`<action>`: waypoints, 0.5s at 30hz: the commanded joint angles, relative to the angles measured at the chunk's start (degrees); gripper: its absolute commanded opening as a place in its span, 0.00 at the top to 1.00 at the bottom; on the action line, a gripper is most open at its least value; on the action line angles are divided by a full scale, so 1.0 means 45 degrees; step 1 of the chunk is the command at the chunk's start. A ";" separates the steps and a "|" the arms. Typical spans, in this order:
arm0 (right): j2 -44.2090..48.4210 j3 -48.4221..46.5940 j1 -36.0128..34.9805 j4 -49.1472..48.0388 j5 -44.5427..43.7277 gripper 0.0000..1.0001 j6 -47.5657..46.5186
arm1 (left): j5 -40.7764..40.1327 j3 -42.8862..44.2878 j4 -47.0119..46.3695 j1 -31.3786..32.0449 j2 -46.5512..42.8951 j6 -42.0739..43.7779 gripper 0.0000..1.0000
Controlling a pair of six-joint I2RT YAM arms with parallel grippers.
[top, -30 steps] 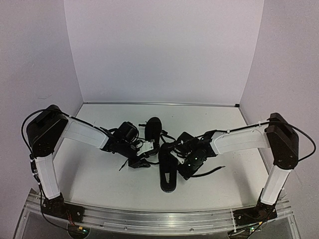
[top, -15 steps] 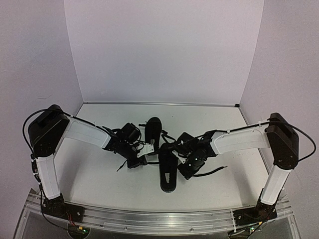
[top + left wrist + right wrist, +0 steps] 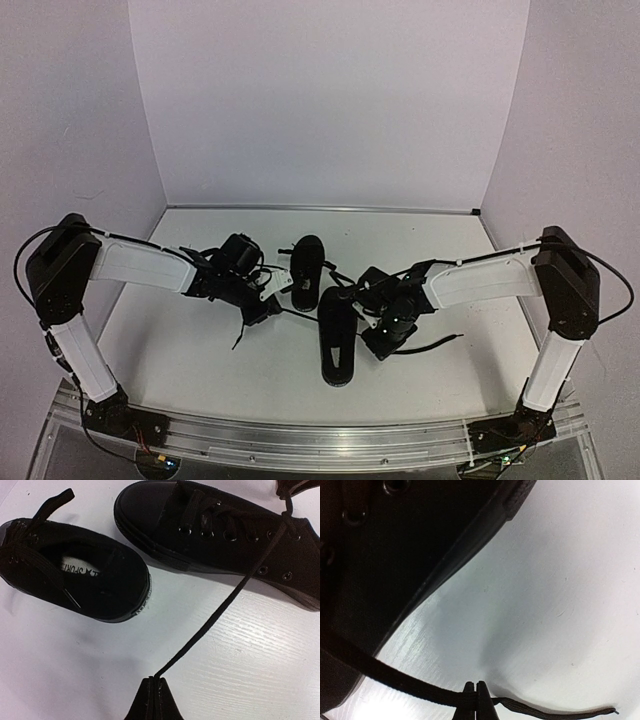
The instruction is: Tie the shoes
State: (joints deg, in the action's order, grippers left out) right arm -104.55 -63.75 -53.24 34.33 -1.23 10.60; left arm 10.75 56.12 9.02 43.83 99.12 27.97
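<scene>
Left wrist view shows the left gripper [image 3: 155, 692] pinched tight on a thin black lace, the left lace [image 3: 225, 600]. This lace runs in a straight, tight line up to the lace holes of the near shoe [image 3: 235, 545]. Next to it lies the far shoe [image 3: 110, 580], with its heel just beside the near shoe's toe. Nothing holds the far shoe.

Both shoes lie around the middle of the table [image 3: 190, 360]. The near shoe is a bit closer to the near edge, between the two arms. The left gripper is out on that shoe's left side.

On the other side, the right gripper [image 3: 476, 697] is clenched on the right lace [image 3: 395, 677], close beside the near shoe. That lace seems to come from the same shoe. Its loose tip lies on the table and points toward the right edge.

Each arm seems to hold one lace out to its own side so the two ends do not tangle. The pull likely makes the lacing snug too. A first knot is already made. The next step is probably to make a bow with the two laces over the shoe.
</scene>
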 commanded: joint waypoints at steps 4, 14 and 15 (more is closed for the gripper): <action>-0.0197 -0.0463 0.0081 0.0465 0.0763 1.00 -0.0459 | 0.0568 -0.0329 0.0050 0.0094 -0.0409 0.0211 1.00; 0.0326 -0.0963 0.0081 0.0245 0.1519 0.44 -0.0876 | 0.0854 0.0442 0.0085 0.0983 0.1025 0.1216 0.65; 0.0522 -0.0956 0.0083 0.0243 0.1445 0.40 -0.0851 | 0.0976 0.0441 -0.0057 0.0984 0.0985 0.1195 0.61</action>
State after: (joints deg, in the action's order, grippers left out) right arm -105.70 -66.54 -53.04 34.72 5.10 7.37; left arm 13.48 56.29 10.23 48.33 103.44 31.81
